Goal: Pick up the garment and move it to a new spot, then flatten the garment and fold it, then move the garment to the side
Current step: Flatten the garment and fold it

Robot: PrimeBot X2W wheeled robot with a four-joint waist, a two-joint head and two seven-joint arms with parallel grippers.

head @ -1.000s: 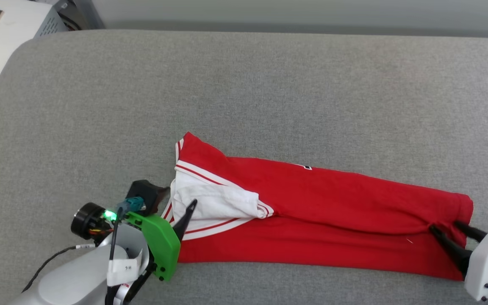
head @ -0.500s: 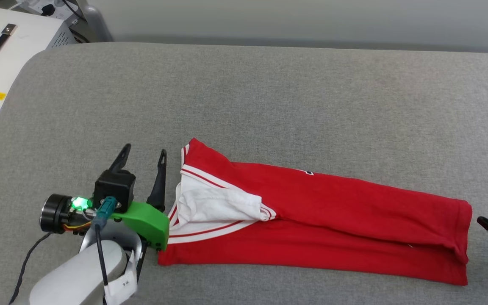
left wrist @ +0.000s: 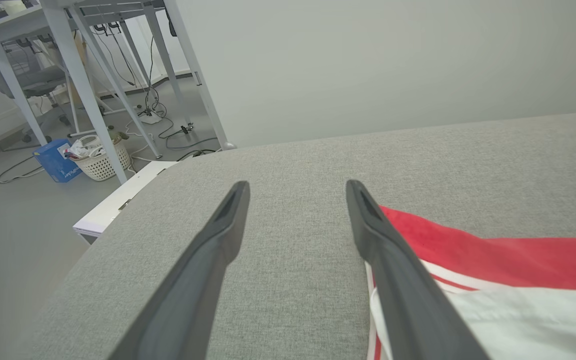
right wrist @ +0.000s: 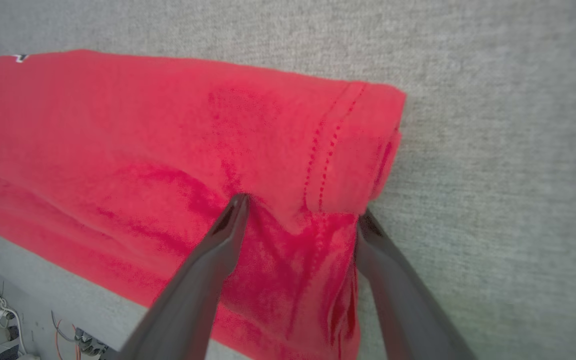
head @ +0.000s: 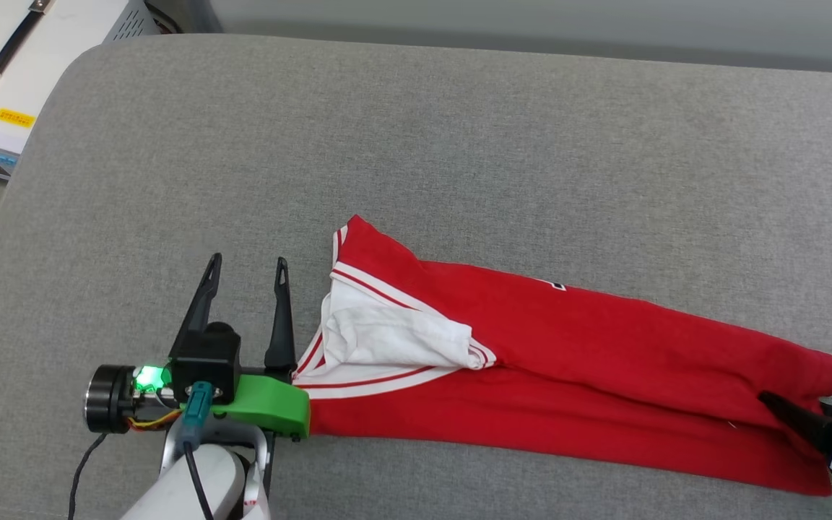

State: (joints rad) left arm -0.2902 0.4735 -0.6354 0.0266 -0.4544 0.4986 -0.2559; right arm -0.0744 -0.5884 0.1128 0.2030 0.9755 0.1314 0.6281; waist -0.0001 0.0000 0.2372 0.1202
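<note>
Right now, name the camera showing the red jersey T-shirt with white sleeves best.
Head view: the whole red jersey T-shirt lies folded lengthwise on the grey surface. The left wrist view shows its white, striped sleeve end; the right wrist view, its red hem.

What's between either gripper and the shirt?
Nothing visible: the left gripper is open beside the sleeve end of the shirt, over bare grey pad; the right gripper is open, straddling the hem.

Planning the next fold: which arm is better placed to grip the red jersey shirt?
Right, likely: the right tool straddles the red jersey shirt at its hem, open; the left tool stands open beside it over grey padding.
</note>
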